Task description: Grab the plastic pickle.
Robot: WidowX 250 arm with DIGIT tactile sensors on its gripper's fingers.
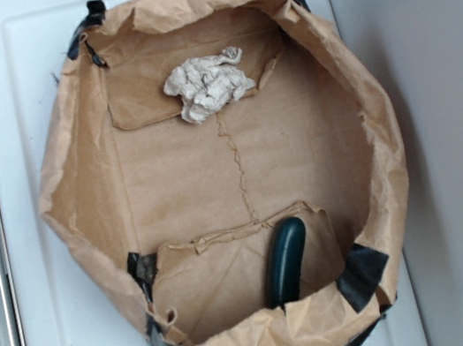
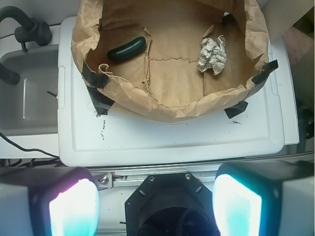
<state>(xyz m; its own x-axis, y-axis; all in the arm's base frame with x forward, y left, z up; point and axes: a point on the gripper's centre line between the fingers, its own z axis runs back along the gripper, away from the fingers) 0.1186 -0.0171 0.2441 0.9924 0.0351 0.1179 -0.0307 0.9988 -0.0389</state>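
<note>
Inside the paper bag [image 1: 77, 164] (lower edge), plastic pickle [image 1: 285, 262] — gripper [image 2: 155, 204] apparently apart.

The plastic pickle [image 2: 127, 49] is seen lying at the left inside a brown paper bag [image 2: 162, 105] taped to a white lid [image 2: 172, 140], well apart from a crumpled paper wad [image 2: 212, 55] at the right, while the fingers [image 2: 74, 209] are held wide apart below.
</note>
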